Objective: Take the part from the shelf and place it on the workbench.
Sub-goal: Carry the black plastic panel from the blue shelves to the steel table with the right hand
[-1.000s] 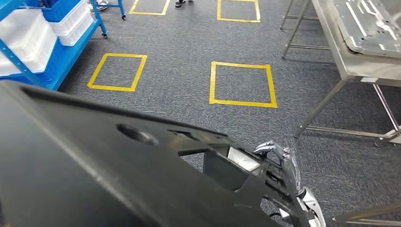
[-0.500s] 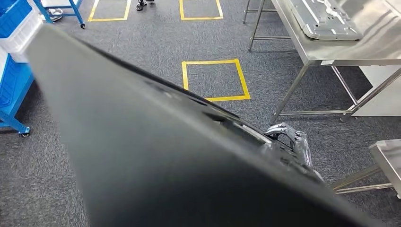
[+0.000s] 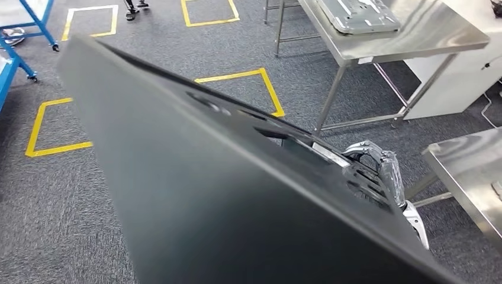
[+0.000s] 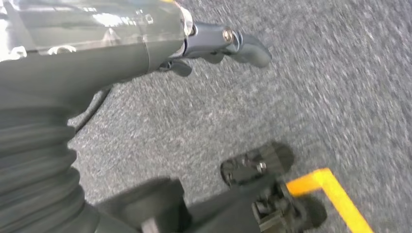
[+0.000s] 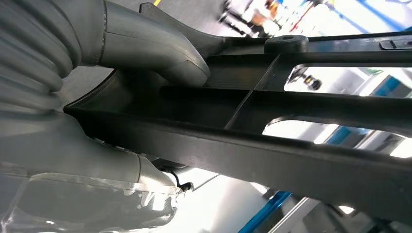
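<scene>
Filling the head view's lower centre, the black part (image 3: 225, 195) runs lengthwise from upper left to lower right, its right end gripped by the right hand (image 3: 379, 171) nearest the workbench (image 3: 414, 35) at upper right, while the left hand (image 4: 218, 43) does not hold it.

Black panel (image 3: 195, 195): cut off by the lower edge of the head view; its near face is blurred.
Right hand (image 3: 379, 171): largely hidden behind the panel's edge; the grip is seen close up in the right wrist view.
Left hand (image 4: 214, 46): not holding the panel.
Workbench (image 3: 414, 35): cut off at the top edge.
Person's feet (image 3: 135, 7): cropped at the top edge, too small to make out.
Blue shelf (image 3: 12, 44): cut off at the left edge.
</scene>
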Robot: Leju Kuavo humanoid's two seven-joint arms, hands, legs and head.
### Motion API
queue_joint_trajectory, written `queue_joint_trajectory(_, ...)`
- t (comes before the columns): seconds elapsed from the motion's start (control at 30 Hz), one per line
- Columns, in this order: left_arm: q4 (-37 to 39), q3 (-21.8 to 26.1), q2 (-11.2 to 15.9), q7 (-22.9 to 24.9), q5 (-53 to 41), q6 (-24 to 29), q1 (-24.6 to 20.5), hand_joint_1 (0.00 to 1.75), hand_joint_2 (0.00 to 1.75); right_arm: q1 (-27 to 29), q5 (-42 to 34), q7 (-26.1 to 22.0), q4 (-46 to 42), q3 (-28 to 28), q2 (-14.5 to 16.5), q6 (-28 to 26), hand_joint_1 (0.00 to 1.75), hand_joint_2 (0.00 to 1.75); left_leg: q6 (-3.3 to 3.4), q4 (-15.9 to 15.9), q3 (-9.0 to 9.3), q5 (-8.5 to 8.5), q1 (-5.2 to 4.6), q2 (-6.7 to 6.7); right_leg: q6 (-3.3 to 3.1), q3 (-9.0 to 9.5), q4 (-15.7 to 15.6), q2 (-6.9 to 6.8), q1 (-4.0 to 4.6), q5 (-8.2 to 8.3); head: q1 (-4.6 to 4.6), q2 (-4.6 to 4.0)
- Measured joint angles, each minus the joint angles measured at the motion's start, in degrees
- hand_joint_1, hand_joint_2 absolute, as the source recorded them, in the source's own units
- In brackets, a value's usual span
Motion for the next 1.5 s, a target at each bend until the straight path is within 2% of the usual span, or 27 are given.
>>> queue_joint_trajectory(0.07,0.0,0.05,-0.02,-0.01,0.07,0.08,-0.04,0.0,1.75,-0.38,-0.1,-0.07,0.34,-0.26,-0.3,-0.04,1.57,1.75,-0.49,3.28,-1.23,-2.09,0.22,-2.56,-0.64,0.29,-0.46,1.2,-0.39,0.25,0.0,0.0)
queue_joint_trajectory(0.1,0.0,0.08,-0.02,-0.02,0.08,0.1,0.06,0.0,1.75,-0.58,-0.18,-0.14,0.53,-0.28,-0.36,-0.05,1.57,1.75,-0.62,6.74,-2.8,-3.84,0.37,-3.99,-0.83,0.34,-0.51,1.83,-0.4,0.26,0.0,0.0)
queue_joint_trajectory(0.17,0.0,0.15,-0.02,-0.01,0.15,0.12,0.37,0.0,1.75,-0.74,-0.35,-0.34,0.99,-0.28,-0.48,-0.17,1.57,1.75,-0.77,14.29,-6.62,-6.77,0.49,-4.92,-1.07,0.34,-0.43,3.35,-0.37,0.25,0.0,0.0)
queue_joint_trajectory(0.2,0.0,0.16,-0.02,-0.01,0.19,0.12,0.47,0.0,1.75,-0.69,-0.46,-0.5,1.24,-0.3,-0.51,-0.35,1.57,1.75,-0.81,16.19,-7.82,-6.85,0.51,-4.99,-1.07,0.35,-0.36,4.18,-0.36,0.22,0.0,0.0)
queue_joint_trajectory(0.27,-0.01,0.19,0.01,-0.05,0.27,0.14,0.53,0.0,1.75,-0.62,-0.68,-0.79,1.71,-0.44,-0.59,-0.83,1.57,1.75,-0.76,13.38,-7.19,-3.7,0.62,-5.31,-0.94,0.44,-0.13,5.85,-0.42,0.11,0.0,0.0)
queue_joint_trajectory(0.33,-0.01,0.24,0.05,-0.13,0.31,0.17,0.54,0.0,1.75,-0.62,-0.87,-0.99,2.08,-0.65,-0.7,-1.28,1.57,1.75,-0.65,5.81,-4.18,0.39,0.9,-7.3,-0.56,0.4,0.33,7.39,-0.45,-0.17,0.0,0.0)
queue_joint_trajectory(0.4,0.0,0.32,0.07,-0.24,0.37,0.19,0.53,0.0,1.75,-0.48,-1.04,-1.07,2.46,-0.82,-0.81,-1.74,1.57,1.75,-0.43,1.55,-2.37,1.71,1.1,-9.24,0.06,-0.05,0.74,8.75,-0.54,-0.27,-0.01,0.0)
queue_joint_trajectory(0.47,0.0,0.4,0.04,-0.35,0.42,0.17,0.49,0.0,1.75,0.08,-1.17,-1.11,2.9,-1.15,-0.93,-2.11,1.57,1.75,0.11,0.99,-2.1,1.6,1.0,-8.95,0.85,-0.49,0.66,9.93,-0.75,-0.05,-0.01,0.0)
queue_joint_trajectory(0.5,-0.01,0.42,0.01,-0.41,0.43,0.17,0.46,0.0,1.75,0.45,-1.2,-1.17,3.12,-1.43,-1.0,-2.28,1.57,1.75,0.53,0.68,-1.98,1.78,0.98,-8.32,1.18,-0.61,0.73,9.71,-0.82,-0.1,0.0,0.0)
queue_joint_trajectory(0.57,-0.01,0.47,-0.05,-0.61,0.45,0.17,0.39,0.0,1.75,0.75,-1.25,-1.32,3.62,-1.96,-1.16,-2.72,1.57,1.75,1.27,-0.07,-1.7,2.16,1.07,-6.96,1.79,-1.89,3.26,6.81,-0.76,-1.73,0.01,0.0)
queue_joint_trajectory(0.63,0.0,0.54,-0.04,-0.73,0.48,0.19,0.5,0.0,1.75,0.66,-1.39,-1.44,4.43,-2.23,-1.21,-3.04,1.57,1.75,1.66,-0.34,-1.58,2.19,0.91,-5.5,2.38,-5.17,9.96,3.42,-0.89,-5.09,0.01,0.0)
queue_joint_trajectory(0.7,0.0,0.61,-0.01,-0.74,0.51,0.22,0.69,0.0,1.75,0.65,-1.76,-1.62,5.79,-2.65,-1.2,-3.06,1.57,1.75,1.77,-0.31,-1.57,2.01,0.76,-3.97,2.88,-8.08,15.74,2.58,-1.18,-6.82,0.01,0.0)
queue_joint_trajectory(0.73,0.0,0.62,0.0,-0.74,0.54,0.25,0.72,0.0,1.75,0.65,-2.01,-1.79,6.68,-3.03,-1.21,-3.04,1.57,1.75,1.75,-0.29,-1.52,1.9,0.73,-3.23,3.01,-8.15,15.85,2.41,-1.27,-6.21,0.01,0.0)
queue_joint_trajectory(0.8,0.0,0.63,-0.01,-0.74,0.59,0.28,0.71,0.0,1.75,0.62,-2.53,-2.3,8.45,-3.86,-1.21,-3.02,1.57,1.75,1.56,-0.26,-1.25,1.65,0.69,-1.94,2.91,-4.92,9.8,1.27,-1.27,-2.7,0.02,0.0)
queue_joint_trajectory(0.83,0.0,0.63,-0.01,-0.77,0.63,0.29,0.71,0.0,1.75,0.58,-2.8,-2.63,9.28,-4.28,-1.21,-3.03,1.57,1.75,1.36,-0.22,-1.07,1.47,0.56,-1.38,2.64,-2.77,5.69,-0.19,-1.0,-1.25,0.02,0.0)
queue_joint_trajectory(0.9,0.0,0.63,-0.01,-0.84,0.75,0.33,0.74,0.0,1.75,0.79,-3.38,-3.37,10.7,-5.11,-1.21,-3.1,1.57,1.75,0.84,-0.16,-0.76,1.13,0.28,-0.33,1.71,-0.27,0.73,-2.08,-0.37,0.07,0.01,0.0)
queue_joint_trajectory(0.93,0.0,0.64,0.0,-0.89,0.82,0.36,0.75,0.0,1.75,1.1,-3.67,-3.68,11.31,-5.6,-1.2,-3.16,1.57,1.75,0.57,-0.16,-0.62,0.97,0.19,0.2,1.26,-0.13,0.2,-2.13,-0.08,-0.09,0.01,0.0)
queue_joint_trajectory(1.0,-0.01,0.65,0.01,-0.98,0.91,0.43,0.69,0.0,1.75,2.03,-4.05,-4.05,12.31,-6.62,-1.17,-3.27,1.57,1.75,-0.04,-0.16,-0.26,0.55,0.24,0.96,0.54,-0.05,-0.02,-0.72,-0.18,0.06,0.01,0.0)
queue_joint_trajectory(1.07,-0.02,0.65,0.02,-1.1,0.93,0.47,0.68,0.0,1.75,2.57,-4.22,-4.16,13.06,-7.47,-1.05,-3.39,1.57,1.75,-0.64,2.1,-0.93,-1.16,0.41,-1.0,-0.16,0.32,-0.49,0.62,-0.58,0.3,0.0,0.0)
queue_joint_trajectory(1.13,-0.02,0.65,0.05,-1.17,0.95,0.49,0.9,0.0,1.75,2.72,-4.31,-4.2,13.68,-7.88,-0.76,-3.49,1.57,1.75,-0.93,9.04,-4.16,-4.66,0.59,-3.99,-0.68,0.47,-0.66,2.09,-0.74,0.37,0.0,0.0)
queue_joint_trajectory(1.17,-0.02,0.65,0.07,-1.17,0.96,0.49,1.06,0.0,1.75,2.83,-4.32,-4.2,14.0,-7.97,-0.61,-3.5,1.57,1.75,-0.99,13.08,-6.24,-6.21,0.62,-4.66,-0.82,0.46,-0.62,2.9,-0.71,0.36,0.0,0.0)
queue_joint_trajectory(1.2,-0.02,0.65,0.09,-1.17,0.95,0.48,1.2,0.0,1.75,3.0,-4.33,-4.2,14.3,-8.06,-0.46,-3.51,1.57,1.75,-1.04,15.89,-7.82,-6.82,0.63,-4.93,-0.86,0.47,-0.55,3.74,-0.68,0.33,0.0,0.0)
queue_joint_trajectory(1.23,-0.02,0.65,0.1,-1.17,0.95,0.48,1.28,0.0,1.75,3.15,-4.33,-4.2,14.61,-8.23,-0.35,-3.52,1.57,1.75,-1.03,16.58,-8.47,-6.21,0.63,-5.03,-0.86,0.48,-0.46,4.59,-0.67,0.29,0.0,0.0)
queue_joint_trajectory(1.3,-0.02,0.65,0.13,-1.17,0.93,0.47,1.26,0.0,1.75,3.28,-4.33,-4.2,15.11,-8.69,-0.29,-3.6,1.57,1.75,-0.82,11.33,-6.66,-2.04,0.7,-5.81,-0.69,0.56,-0.22,6.31,-0.69,0.15,0.0,0.0)
queue_joint_trajectory(1.37,-0.02,0.65,0.22,-1.17,0.94,0.47,1.23,0.0,1.75,3.18,-4.33,-4.25,15.44,-9.02,-0.26,-3.77,1.57,1.75,-0.43,3.85,-3.63,1.46,0.95,-8.53,-0.3,0.43,0.19,7.82,-0.71,-0.06,0.01,0.0)
queue_joint_trajectory(1.43,-0.02,0.65,0.33,-1.17,0.95,0.47,1.17,0.0,1.75,3.07,-4.33,-4.33,15.74,-9.32,-0.21,-3.95,1.57,1.75,-0.07,0.99,-2.39,2.0,1.0,-10.1,0.37,0.0,0.46,9.03,-0.83,-0.09,0.01,0.0)
queue_joint_trajectory(1.5,-0.02,0.65,0.33,-1.22,1.0,0.47,1.0,0.0,1.75,3.09,-4.36,-4.41,16.0,-9.89,-0.2,-4.05,1.57,1.75,0.51,0.56,-2.11,2.09,0.9,-9.12,1.21,-0.29,0.38,10.09,-1.09,0.02,0.01,0.0)
